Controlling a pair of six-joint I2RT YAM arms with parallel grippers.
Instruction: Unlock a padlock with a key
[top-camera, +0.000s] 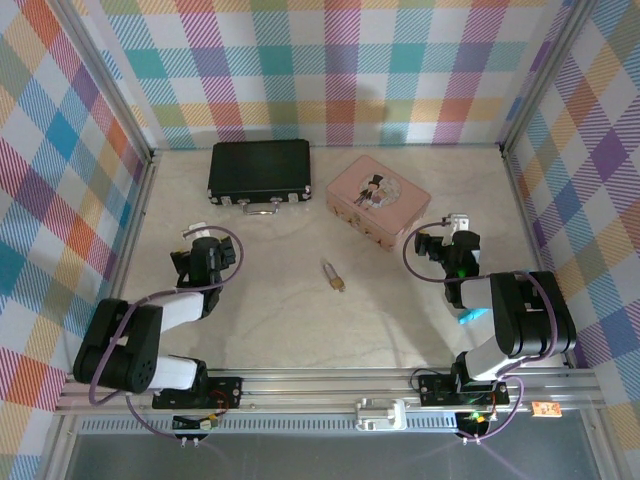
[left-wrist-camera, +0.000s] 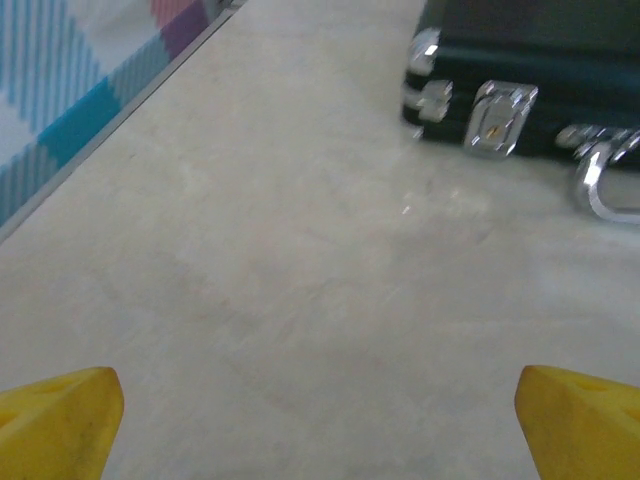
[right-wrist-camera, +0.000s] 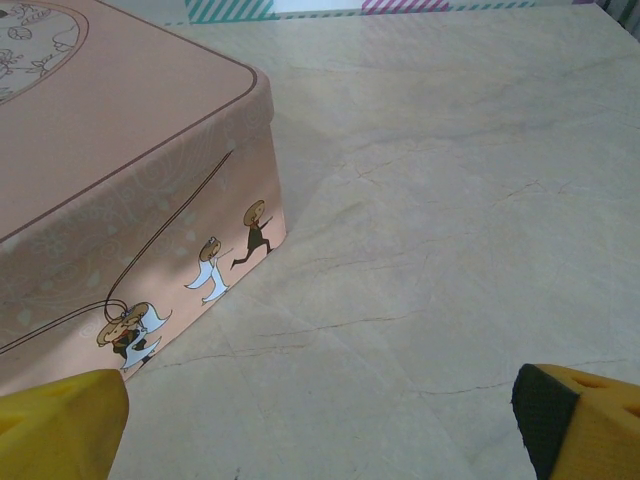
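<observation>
The tiny brass padlock (top-camera: 338, 283) lies on the table's middle, between the two arms. A thin silvery piece (top-camera: 327, 267) sticks out from its far end; I cannot tell whether that is the shackle or the key. My left gripper (top-camera: 197, 238) hovers over bare table well left of the padlock, its yellow fingertips (left-wrist-camera: 60, 415) spread wide, open and empty (left-wrist-camera: 320, 425). My right gripper (top-camera: 446, 232) sits well right of the padlock, beside the pink tin, also open with nothing between its fingers (right-wrist-camera: 320, 425).
A black case (top-camera: 260, 170) with chrome latches (left-wrist-camera: 500, 118) lies at the back left. The pink picture-lidded tin (top-camera: 378, 200) stands at the back right, its side wall (right-wrist-camera: 150, 250) close to my right gripper's left finger. Checked walls ring the table.
</observation>
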